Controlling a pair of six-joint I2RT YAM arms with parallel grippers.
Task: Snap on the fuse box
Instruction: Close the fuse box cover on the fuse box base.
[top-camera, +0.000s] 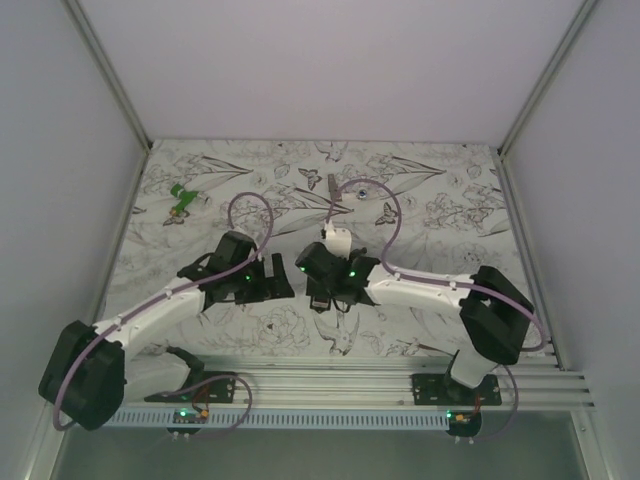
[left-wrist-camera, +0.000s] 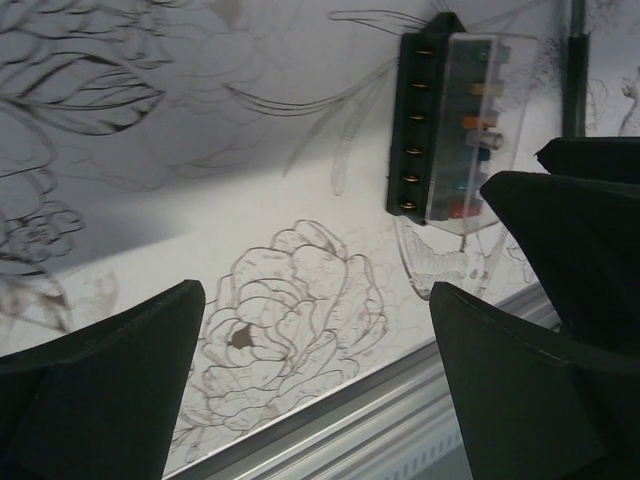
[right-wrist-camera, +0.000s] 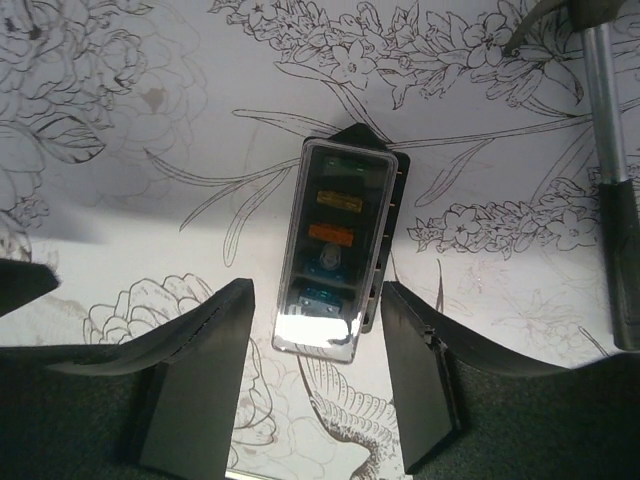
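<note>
From above, the two arms reach in over the flower-printed table (top-camera: 450, 200) and their wrists nearly meet at its middle. The left gripper (top-camera: 280, 285) points right towards the right gripper (top-camera: 322, 300), which points down at the table. What lies under it is covered by the wrist. A hammer (top-camera: 337, 195) lies mostly hidden beneath the right wrist, and a small green object (top-camera: 183, 198) sits well apart at the far left.

The left wrist camera shows the left gripper's two dark fingers (left-wrist-camera: 100, 385) spread wide with only bare table between them (nothing is held). The fuse box (left-wrist-camera: 450, 120) lies flat up and to the right, outside that gap. Its black base with brass terminals faces the camera under a clear cover over coloured fuses. Part of the right gripper looms dark just beside it.

The right wrist camera looks straight down on the fuse box, which lies lengthwise with its near end between the right gripper's parted fingers (right-wrist-camera: 195, 385). They straddle the box without squeezing it. The right-hand finger is very close to the box's edge, though I cannot tell whether it touches. The hammer's metal shaft and black handle run down the right edge.
</note>
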